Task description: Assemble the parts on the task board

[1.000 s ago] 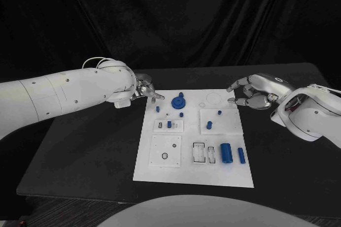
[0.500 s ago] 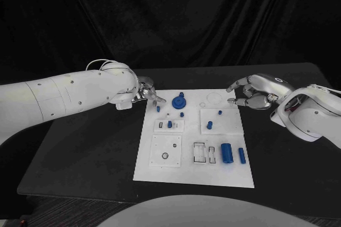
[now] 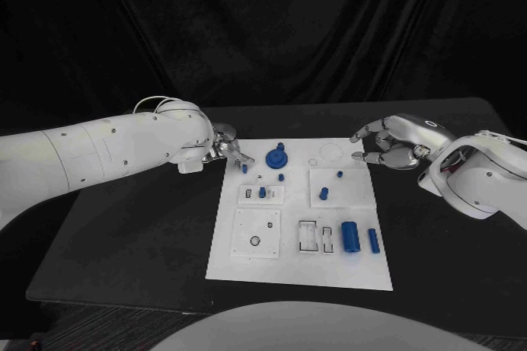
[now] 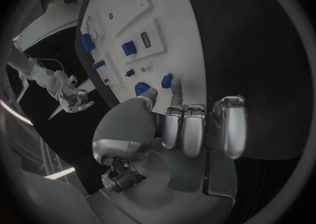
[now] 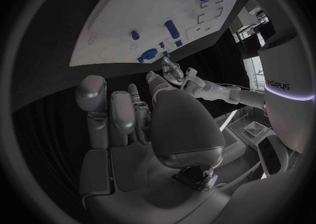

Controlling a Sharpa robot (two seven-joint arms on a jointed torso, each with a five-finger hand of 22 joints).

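Note:
The white task board (image 3: 296,260) lies in the middle of the black table, also seen in the left wrist view (image 4: 165,18). My left hand (image 3: 228,147) hovers at the board's far left corner. Its thumb and fingertips (image 4: 176,88) appear near a small upright blue peg (image 3: 244,168) (image 4: 166,80); contact cannot be told. A blue round part (image 3: 276,157) stands just right of the peg. My right hand (image 3: 390,147) hangs beside the board's far right corner, fingers loosely bent, holding nothing. A thick blue cylinder (image 3: 349,236) and a slim one (image 3: 373,240) lie near the board's right edge.
Several small blue pegs (image 3: 324,193) stand in the board's middle blocks. White blocks with slots (image 3: 315,237) and a hole (image 3: 255,241) sit toward the near end. Bare black table (image 3: 132,237) runs left and right of the board.
My left arm has shifted slightly right, bringing its fingers closer to the small blue peg. The right hand has stayed put.

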